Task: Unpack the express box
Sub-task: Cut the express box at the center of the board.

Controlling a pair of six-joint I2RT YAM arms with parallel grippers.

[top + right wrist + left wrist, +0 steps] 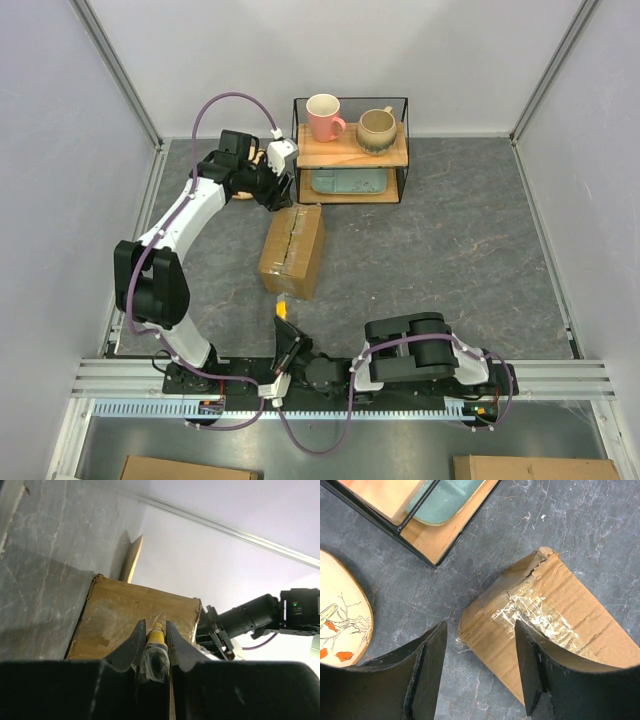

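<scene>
Express box (292,250) lies mid-frame on the tabletop (450,250), tape seam (535,615) uncut. Left jaws wide, hovering over its far corner. Right jaws narrow, clamped on a yellow tool (156,636), likely a cutter, at the near end. Step looks like slitting the tape; next move needs the tip on the seam.

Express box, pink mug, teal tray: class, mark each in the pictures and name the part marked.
express box (292,252), top external view, middle of its taped top face.
pink mug (323,122), top external view, its outer wall.
teal tray (347,181), top external view, its bare floor.
</scene>
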